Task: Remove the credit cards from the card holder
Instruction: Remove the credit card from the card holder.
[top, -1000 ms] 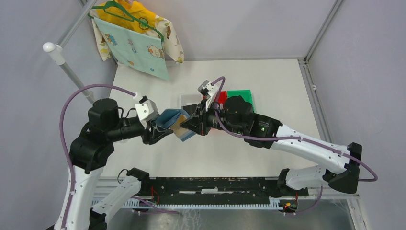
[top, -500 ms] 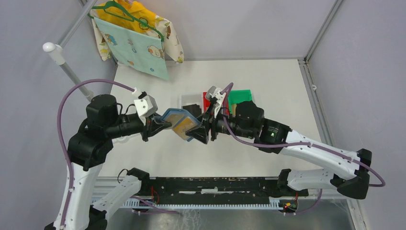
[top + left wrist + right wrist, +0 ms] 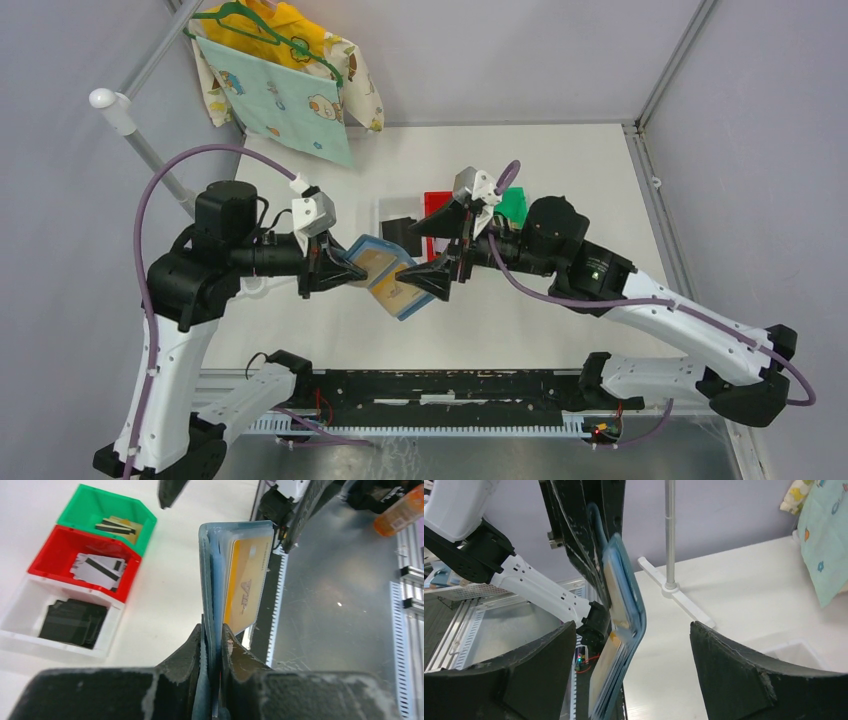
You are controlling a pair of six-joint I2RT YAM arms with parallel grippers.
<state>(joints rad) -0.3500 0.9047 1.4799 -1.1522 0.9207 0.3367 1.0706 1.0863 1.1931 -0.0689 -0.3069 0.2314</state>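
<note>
Two claws: your left gripper (image 3: pixel 335 272) is pinching the card holder (image 3: pixel 385 274) aloft, your right gripper (image 3: pixel 445 253) is gaping wide beside it, gold credit card (image 3: pixel 245 585) showing.

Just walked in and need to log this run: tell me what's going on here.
The left tool is shut on the slate-blue card holder, holding it open above the table with a gold card sticking out of a pocket. The right tool is wide open right beside the holder, gripping nothing. Other cards already lie in the white bin, red bin and green bin.
</note>
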